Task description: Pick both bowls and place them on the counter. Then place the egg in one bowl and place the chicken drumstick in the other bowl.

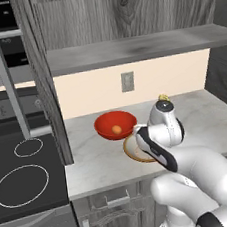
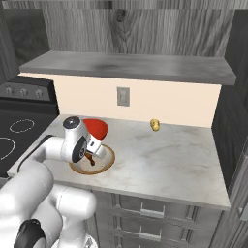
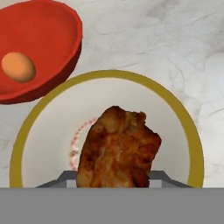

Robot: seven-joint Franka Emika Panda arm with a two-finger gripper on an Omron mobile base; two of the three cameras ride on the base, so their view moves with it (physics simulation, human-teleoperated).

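The red bowl (image 1: 115, 122) (image 3: 48, 39) stands on the counter (image 2: 164, 155) with the egg (image 1: 116, 129) (image 3: 18, 67) lying inside it. Touching its near side stands the beige bowl (image 3: 186, 127) (image 2: 105, 163), upright on the same slab. My gripper (image 3: 113, 179) (image 2: 89, 156) hangs just over the beige bowl's middle, shut on the chicken drumstick (image 3: 118, 146) (image 2: 91, 160), which points down into the bowl. In the left base view the hand covers most of the beige bowl (image 1: 132, 152).
A small yellowish object (image 2: 155, 124) (image 1: 163, 98) sits at the back of the counter near the wall. The black stovetop (image 1: 23, 182) lies to the left, and a grey wood-grain shelf (image 1: 127, 48) overhangs the counter. The counter's right half is otherwise bare.
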